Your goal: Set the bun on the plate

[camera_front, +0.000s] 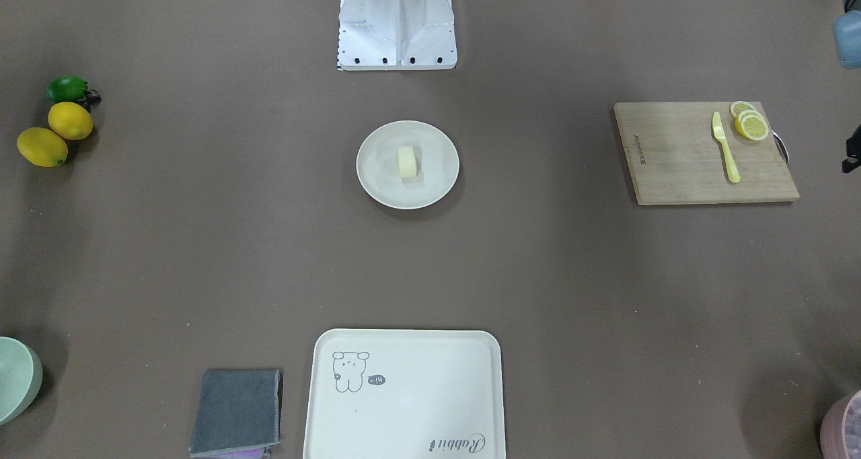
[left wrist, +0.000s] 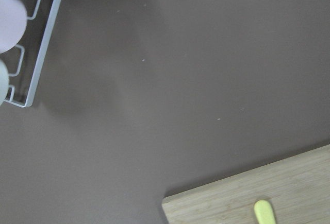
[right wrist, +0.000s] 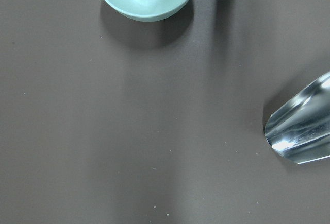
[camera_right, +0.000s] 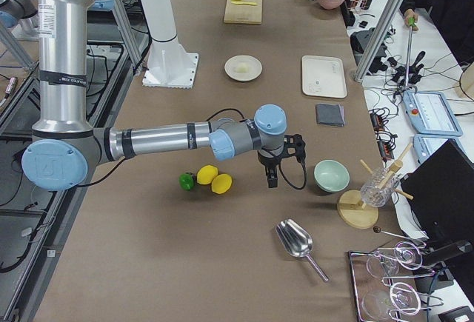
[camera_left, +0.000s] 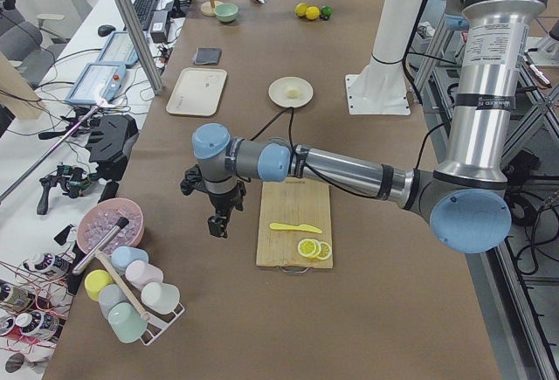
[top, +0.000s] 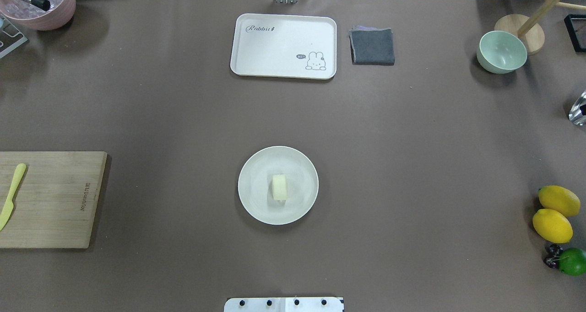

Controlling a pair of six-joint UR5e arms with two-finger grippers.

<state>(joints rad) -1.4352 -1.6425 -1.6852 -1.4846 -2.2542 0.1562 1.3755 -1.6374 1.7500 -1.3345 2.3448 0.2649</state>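
Overhead exterior: bun sits on plate, placing looks done. Left fingers, right fingers hang far off; both pairs apart. Next: nothing.

Robot lab: UR arm, teach pendants, loose cabling, alu frame post.

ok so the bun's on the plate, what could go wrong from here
The bun sits near the middle of the plate, so little. The left hand hangs beside the board; a careless swing could clip it. The right hand hangs between the lemons and the bowl and could knock either.
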